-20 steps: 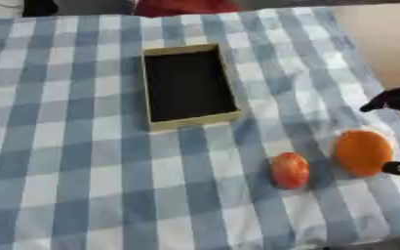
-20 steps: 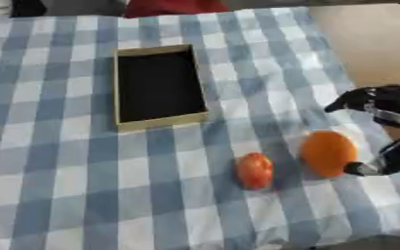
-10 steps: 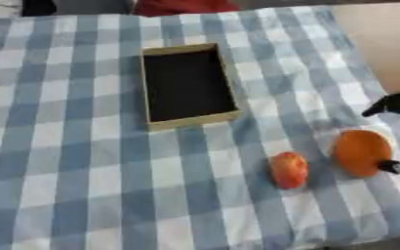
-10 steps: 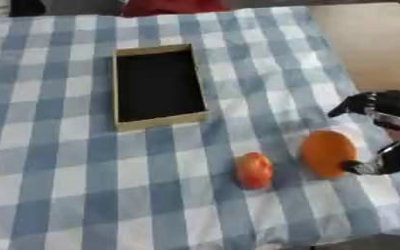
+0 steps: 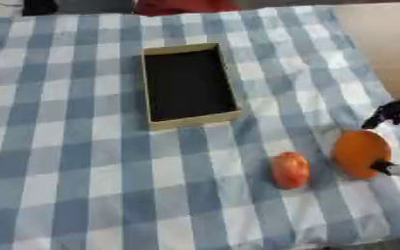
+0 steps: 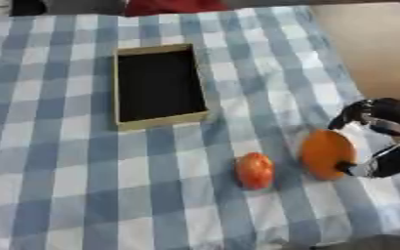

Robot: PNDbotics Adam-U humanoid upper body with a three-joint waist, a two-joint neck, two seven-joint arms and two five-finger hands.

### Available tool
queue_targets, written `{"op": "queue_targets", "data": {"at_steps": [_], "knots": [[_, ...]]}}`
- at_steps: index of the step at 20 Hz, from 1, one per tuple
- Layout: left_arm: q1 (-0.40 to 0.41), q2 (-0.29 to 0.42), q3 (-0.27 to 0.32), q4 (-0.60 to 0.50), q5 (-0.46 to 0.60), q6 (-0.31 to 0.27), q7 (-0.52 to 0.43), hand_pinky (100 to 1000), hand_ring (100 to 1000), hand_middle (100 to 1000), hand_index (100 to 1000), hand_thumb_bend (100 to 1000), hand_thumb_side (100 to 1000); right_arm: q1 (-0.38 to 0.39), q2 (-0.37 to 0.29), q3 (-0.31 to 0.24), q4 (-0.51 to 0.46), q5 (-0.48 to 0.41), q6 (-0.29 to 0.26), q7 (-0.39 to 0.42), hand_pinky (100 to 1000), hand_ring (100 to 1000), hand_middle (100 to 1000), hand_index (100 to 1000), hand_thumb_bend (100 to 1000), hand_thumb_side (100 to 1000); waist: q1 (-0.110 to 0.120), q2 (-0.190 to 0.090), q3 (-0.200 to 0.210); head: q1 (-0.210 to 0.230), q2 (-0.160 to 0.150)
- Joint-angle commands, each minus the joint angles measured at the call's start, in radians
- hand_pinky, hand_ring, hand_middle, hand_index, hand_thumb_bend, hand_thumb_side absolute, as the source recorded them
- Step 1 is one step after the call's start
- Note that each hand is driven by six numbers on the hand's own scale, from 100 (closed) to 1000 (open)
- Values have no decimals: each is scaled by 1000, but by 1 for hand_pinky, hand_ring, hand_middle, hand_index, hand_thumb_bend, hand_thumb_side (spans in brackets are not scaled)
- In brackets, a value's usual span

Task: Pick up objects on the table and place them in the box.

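A table (image 5: 58, 161) covered in a blue-and-white checked cloth filled the frame, and on it, in the upper middle, lay a shallow rectangular cardboard box (image 6: 158, 121) with a black inside — nothing showed in it. In the lower right of the frame sat a large round orange fruit (image 6: 325, 153), and just left of it, a little apart, a smaller reddish-orange fruit (image 6: 254, 170). The robot's right hand (image 6: 385, 136), black with silver parts, came in from the right edge and stood at the large orange fruit's right side: its fingers (image 6: 353, 112) were curved above the fruit and its thumb (image 6: 370, 166) touched the fruit low on the right, so the hand was spread round it rather than closed. The left hand showed in neither view.
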Motion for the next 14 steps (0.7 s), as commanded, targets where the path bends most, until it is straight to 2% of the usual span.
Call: {"op": "queue_targets", "data": {"at_steps": [1,2,4,6,11,14], "knots": [[-10,15,9,-15,5,-1,-2,843,838,736,826,148,721,-8,-17,-17,8,-25,4,-55,502,607,485,597,335,151,1,-13,0,-3,5],[-10,15,9,-15,5,-1,-2,843,837,736,826,148,721,-9,-15,-19,8,-34,7,-81,462,584,471,576,317,100,2,-13,0,-3,5],[-10,15,8,-15,5,-1,-3,843,837,736,826,149,721,-8,-14,-20,8,-54,12,-126,341,522,438,537,280,100,1,-13,0,-4,5],[-11,15,8,-15,5,-1,-3,843,837,736,826,148,720,-6,-14,-19,8,-71,13,-150,294,498,432,531,286,100,1,-13,-1,-4,5],[-10,16,9,-15,5,-2,-3,843,837,736,826,148,718,2,-12,-28,1,-112,19,-155,237,474,420,521,297,100,1,-13,-2,-2,5],[-10,17,10,-15,4,-2,-2,843,837,736,827,149,718,7,-13,-43,-18,-138,23,-152,236,480,431,533,319,100,-1,-15,-4,-1,5]]}}
